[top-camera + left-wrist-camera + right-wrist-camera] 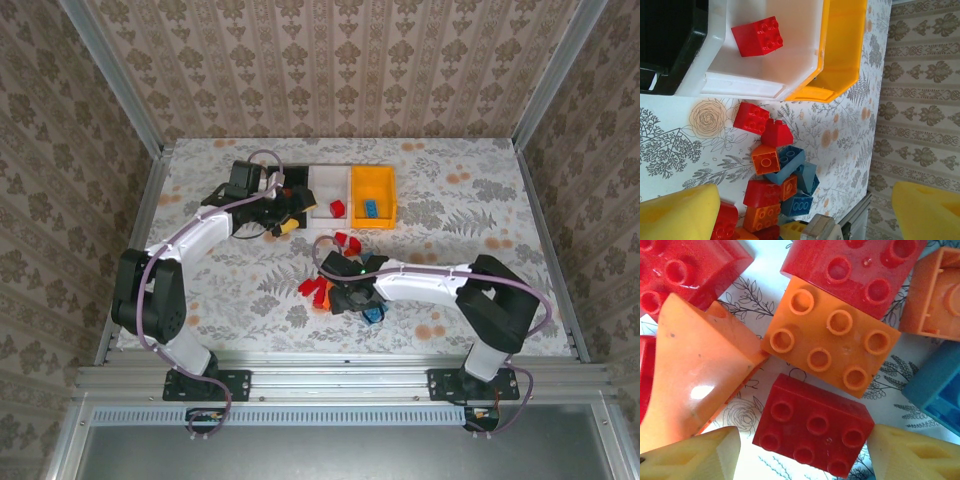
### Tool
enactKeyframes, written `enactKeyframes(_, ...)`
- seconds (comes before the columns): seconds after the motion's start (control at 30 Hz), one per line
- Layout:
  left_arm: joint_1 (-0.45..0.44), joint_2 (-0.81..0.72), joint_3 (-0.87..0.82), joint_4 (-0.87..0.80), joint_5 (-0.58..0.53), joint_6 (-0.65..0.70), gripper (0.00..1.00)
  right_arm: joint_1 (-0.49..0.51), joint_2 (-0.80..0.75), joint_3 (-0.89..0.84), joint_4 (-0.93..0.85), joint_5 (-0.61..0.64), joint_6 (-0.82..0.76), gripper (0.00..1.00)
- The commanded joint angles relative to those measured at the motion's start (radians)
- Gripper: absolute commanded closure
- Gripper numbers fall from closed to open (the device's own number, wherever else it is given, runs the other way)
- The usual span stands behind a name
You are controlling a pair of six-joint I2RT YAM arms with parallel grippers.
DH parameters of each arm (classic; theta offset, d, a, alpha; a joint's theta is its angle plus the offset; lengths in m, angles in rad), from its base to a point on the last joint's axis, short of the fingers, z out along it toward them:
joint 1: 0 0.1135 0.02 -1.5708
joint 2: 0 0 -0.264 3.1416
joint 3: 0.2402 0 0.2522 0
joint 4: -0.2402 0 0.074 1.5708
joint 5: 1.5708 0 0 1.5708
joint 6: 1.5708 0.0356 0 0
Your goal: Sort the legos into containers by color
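Our right end effector [804, 440] is open around a dark red lego [815, 422] on the worktop [760, 285]. An orange lego [832, 335] sits just beside it, so we may nudge it or lose our grip. Our left end effector [805, 192] hangs open, empty, by the white container [740, 85].

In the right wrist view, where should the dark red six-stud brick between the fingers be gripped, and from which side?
Probably from straight above, closing on the two short end walls of the red brick. It lies flat, studs up; those ends face bare table, while the orange brick crowds one long side. The right gripper straddles it that way.
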Motion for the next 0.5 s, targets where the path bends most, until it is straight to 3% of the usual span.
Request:
enactKeyframes(0.0,-0.001,0.000,0.034,-0.024,-0.004,0.027,0.10,0.002,0.031,0.033,-0.002,0.000,0.016,0.31)
enactKeyframes(0.17,-0.001,0.003,0.034,-0.024,-0.002,0.025,0.10,0.002,0.049,0.047,-0.014,0.029,0.025,0.40)
enactKeyframes(0.33,-0.001,0.004,0.034,-0.024,-0.002,0.027,0.10,0.005,0.041,0.049,-0.014,0.055,0.028,0.55)
enactKeyframes(0.47,0.003,0.003,0.036,-0.025,-0.001,0.027,0.10,0.019,-0.019,0.057,-0.030,0.078,0.015,0.57)
